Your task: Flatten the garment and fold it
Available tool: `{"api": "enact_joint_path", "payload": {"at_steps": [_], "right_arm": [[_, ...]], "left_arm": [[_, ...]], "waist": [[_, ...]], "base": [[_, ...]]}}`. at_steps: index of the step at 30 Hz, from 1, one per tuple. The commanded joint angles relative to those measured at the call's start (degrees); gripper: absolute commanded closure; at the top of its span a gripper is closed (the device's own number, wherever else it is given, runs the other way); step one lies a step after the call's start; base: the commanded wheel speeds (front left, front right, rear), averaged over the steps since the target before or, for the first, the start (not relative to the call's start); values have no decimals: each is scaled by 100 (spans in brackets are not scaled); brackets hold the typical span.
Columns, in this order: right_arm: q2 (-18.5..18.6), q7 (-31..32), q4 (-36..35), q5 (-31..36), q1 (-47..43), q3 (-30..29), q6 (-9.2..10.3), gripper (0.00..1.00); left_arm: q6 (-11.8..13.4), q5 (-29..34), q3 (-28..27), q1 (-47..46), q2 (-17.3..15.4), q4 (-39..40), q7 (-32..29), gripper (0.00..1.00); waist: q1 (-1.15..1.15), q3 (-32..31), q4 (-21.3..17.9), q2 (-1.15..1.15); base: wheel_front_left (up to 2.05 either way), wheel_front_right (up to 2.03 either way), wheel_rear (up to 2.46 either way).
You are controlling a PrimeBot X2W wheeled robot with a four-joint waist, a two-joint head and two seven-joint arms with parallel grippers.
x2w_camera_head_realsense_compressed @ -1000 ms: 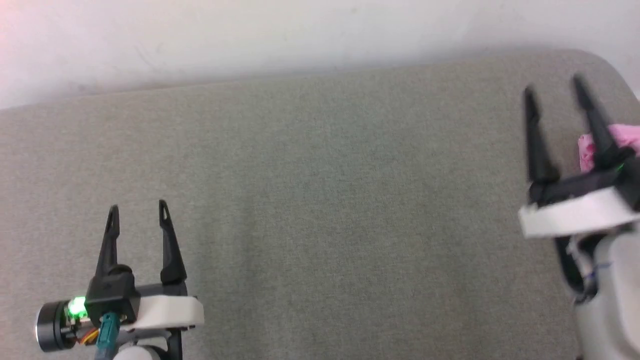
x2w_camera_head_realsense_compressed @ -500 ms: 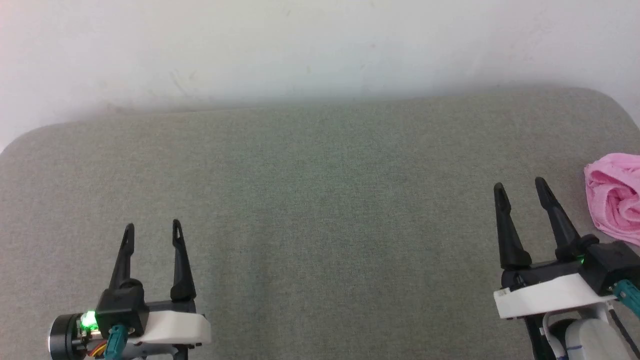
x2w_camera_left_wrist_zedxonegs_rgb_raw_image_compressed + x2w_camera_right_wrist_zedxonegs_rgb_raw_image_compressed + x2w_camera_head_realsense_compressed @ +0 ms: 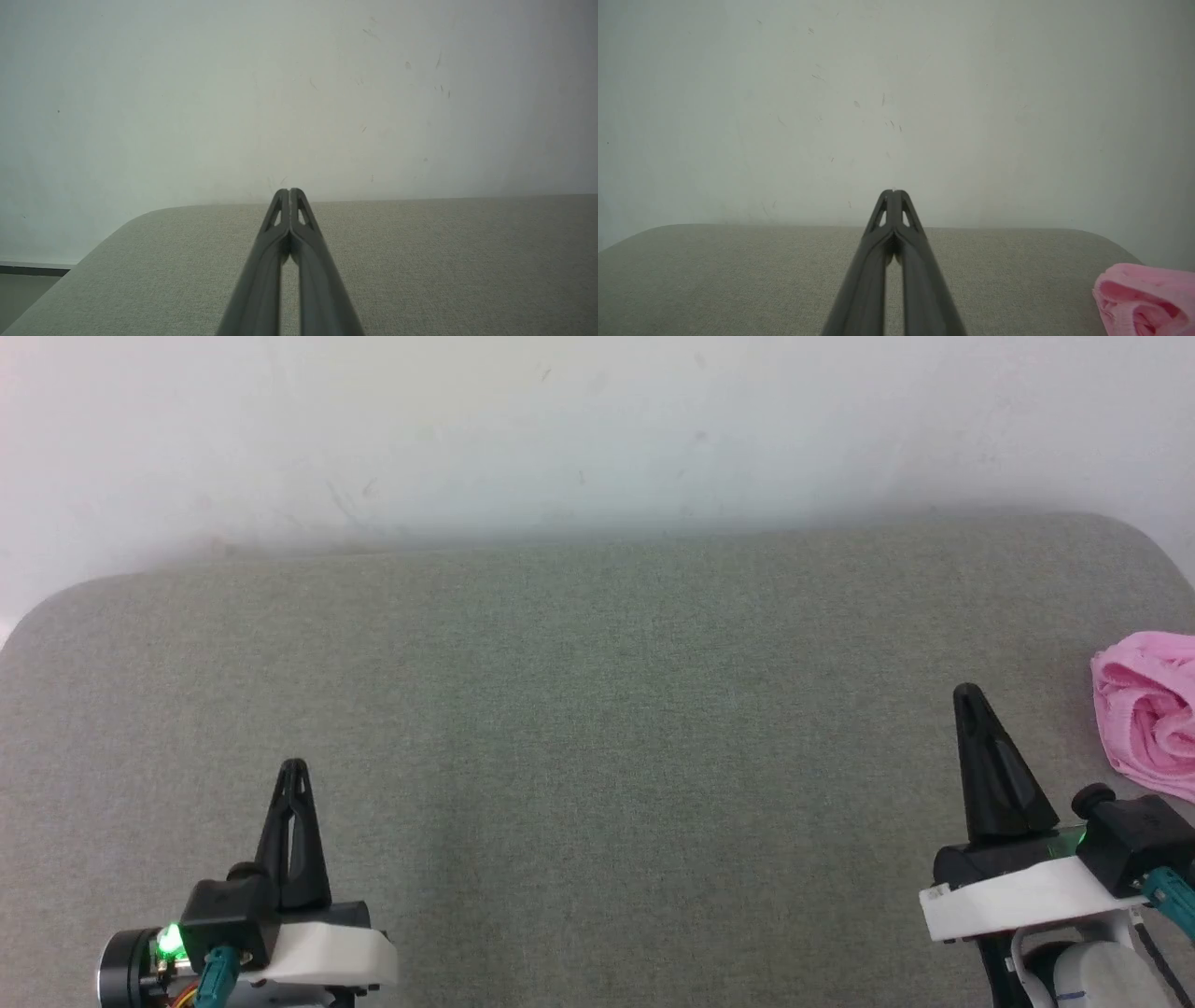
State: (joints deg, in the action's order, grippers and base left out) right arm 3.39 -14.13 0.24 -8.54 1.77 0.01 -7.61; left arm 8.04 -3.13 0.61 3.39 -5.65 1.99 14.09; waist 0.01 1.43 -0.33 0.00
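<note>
The garment (image 3: 1148,714) is a crumpled pink bundle lying at the right edge of the grey cushioned surface (image 3: 597,737); it also lies at the lower right of the right wrist view as the garment (image 3: 1143,298). My right gripper (image 3: 969,695) is shut with nothing in it, hovering a short way left of the garment and apart from it. Its tips meet in its own wrist view, right gripper (image 3: 893,192). My left gripper (image 3: 294,770) is shut and empty at the lower left, far from the garment; its closed tips show as the left gripper (image 3: 289,191).
A pale wall (image 3: 597,429) rises behind the surface. The surface has rounded far corners, one at the left (image 3: 56,602) and one at the right (image 3: 1134,537). A strip of floor and baseboard (image 3: 28,275) shows past the left corner.
Both grippers have gone from open to shut. The right gripper has dropped back from beside the garment toward the lower left. The head camera has tilted, so the surface sits lower in view.
</note>
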Motion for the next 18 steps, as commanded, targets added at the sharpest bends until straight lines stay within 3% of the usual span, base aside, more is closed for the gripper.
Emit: {"api": "enact_joint_path", "payload": {"at_steps": [1, 18], "right_arm": [[-3, 25, -3, 44, -9, -6, 1, 100], [-10, 224, -6, 160, -33, -5, 2, 100]], "left_arm": [[-41, 16, -3, -17, 13, -10, -23, 100], [-150, 59, -11, -63, 51, -38, -222, 100]], "waist": [[0, -1, 0, 0], [0, -21, 5, 0]], "base": [[0, 0, 0], [0, 0, 0]]}}
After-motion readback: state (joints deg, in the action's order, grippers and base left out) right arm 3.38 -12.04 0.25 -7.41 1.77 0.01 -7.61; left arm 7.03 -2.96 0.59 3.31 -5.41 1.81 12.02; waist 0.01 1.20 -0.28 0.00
